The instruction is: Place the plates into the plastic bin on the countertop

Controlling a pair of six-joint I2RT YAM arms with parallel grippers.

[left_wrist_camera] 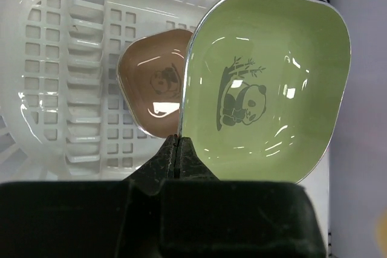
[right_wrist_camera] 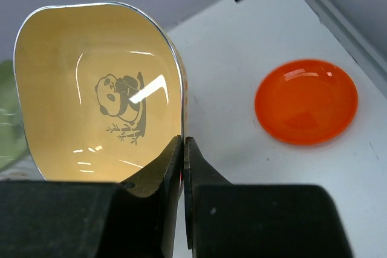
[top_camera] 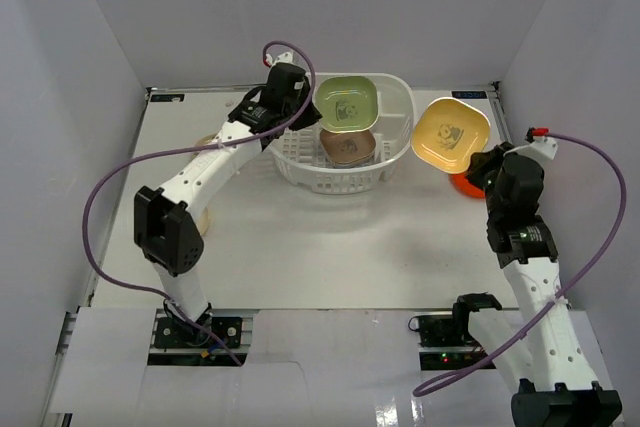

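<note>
My left gripper [top_camera: 291,99] is shut on the rim of a green panda plate [top_camera: 348,102] and holds it over the white plastic bin [top_camera: 300,169]. The left wrist view shows the gripper [left_wrist_camera: 177,141] pinching that green plate [left_wrist_camera: 272,89] above the bin's grid floor [left_wrist_camera: 72,89]. A tan plate [top_camera: 347,147] lies inside the bin and also shows in the left wrist view [left_wrist_camera: 151,83]. My right gripper [top_camera: 487,161] is shut on a yellow panda plate [top_camera: 451,134], held right of the bin. In the right wrist view the gripper [right_wrist_camera: 182,142] grips that yellow plate [right_wrist_camera: 91,89]. A red-orange plate [right_wrist_camera: 305,101] lies on the countertop [top_camera: 330,247].
Cream plate edges [top_camera: 207,219] peek out from under the left arm, with another edge [top_camera: 206,141] farther back. The red-orange plate [top_camera: 461,185] is partly hidden under the right wrist. White walls close in the back and both sides.
</note>
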